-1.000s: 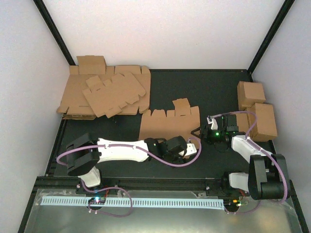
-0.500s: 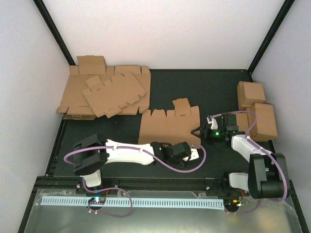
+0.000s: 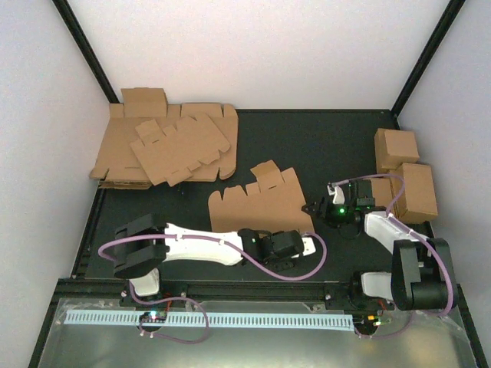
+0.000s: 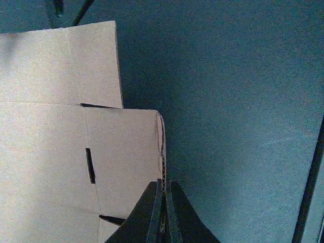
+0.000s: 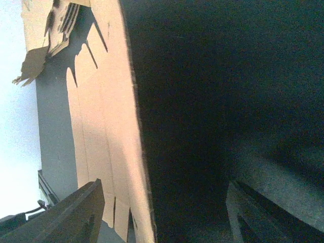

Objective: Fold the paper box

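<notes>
— What's that on the far left?
— A heap of cardboard blanks (image 3: 165, 149), flat pieces fanned out in the back left corner of the black table (image 3: 322, 146).
— And the one they're working on?
— The paper box (image 3: 257, 203) lies unfolded near the middle of the table. It's apart from the heap and turned a little askew, with its tabs pointing to the far side.
— Has the left arm got hold of it?
— Yes. The left gripper (image 4: 163, 188) is clenched on the box's near edge, close to the right-hand corner. From its wrist camera you see the two dark fingers (image 4: 149, 212) pressed together with the corrugated edge pinched between them. There's a narrow slot (image 4: 90, 164) cut in the panel beside them.
— And the right one?
— The right gripper (image 5: 164, 195) sits at the box's right side, further back than the left one. Its jaws stand wide, released. The cardboard edge runs up between them, nearer one finger, though I can't tell whether it touches.
— Anything past that?
— Folded brown boxes (image 3: 414, 192), standing close together along the table's right edge.
</notes>
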`<state>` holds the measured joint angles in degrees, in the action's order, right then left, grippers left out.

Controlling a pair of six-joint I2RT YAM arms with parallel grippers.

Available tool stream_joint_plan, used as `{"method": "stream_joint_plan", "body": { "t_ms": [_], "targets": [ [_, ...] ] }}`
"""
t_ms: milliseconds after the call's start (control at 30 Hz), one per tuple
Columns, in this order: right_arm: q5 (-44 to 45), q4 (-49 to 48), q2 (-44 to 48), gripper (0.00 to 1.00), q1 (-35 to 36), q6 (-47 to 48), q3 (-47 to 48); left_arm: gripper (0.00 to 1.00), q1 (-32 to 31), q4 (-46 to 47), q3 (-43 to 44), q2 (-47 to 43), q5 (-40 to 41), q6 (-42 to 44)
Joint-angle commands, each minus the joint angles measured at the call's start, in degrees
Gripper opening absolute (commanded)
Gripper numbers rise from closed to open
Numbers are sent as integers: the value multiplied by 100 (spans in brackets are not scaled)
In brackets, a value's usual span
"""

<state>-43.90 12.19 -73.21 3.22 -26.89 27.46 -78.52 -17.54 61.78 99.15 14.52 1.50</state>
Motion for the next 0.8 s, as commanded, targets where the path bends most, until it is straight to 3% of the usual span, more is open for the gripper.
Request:
{"method": "stream_joint_plan", "body": {
  "t_ms": [0, 167, 467, 533, 767],
  "targets": [
    [190, -22, -74, 72, 30, 101, 88, 2, -49, 33, -86, -330, 173, -104],
    [259, 67, -36, 80, 39, 180, 170, 1, -71, 180, -306, -550, 159, -157],
    [82, 254, -137, 78, 703, 263, 689, 1, -155, 656, -917, -1132, 46, -32],
    [89, 212, -193, 74, 741, 223, 721, 2, -163, 664, -952, -1184, 49, -28],
    [601, 647, -264, 33, 973, 438, 1007, 2, -172, 688, -997, -1249, 54, -44]
  ]
}}
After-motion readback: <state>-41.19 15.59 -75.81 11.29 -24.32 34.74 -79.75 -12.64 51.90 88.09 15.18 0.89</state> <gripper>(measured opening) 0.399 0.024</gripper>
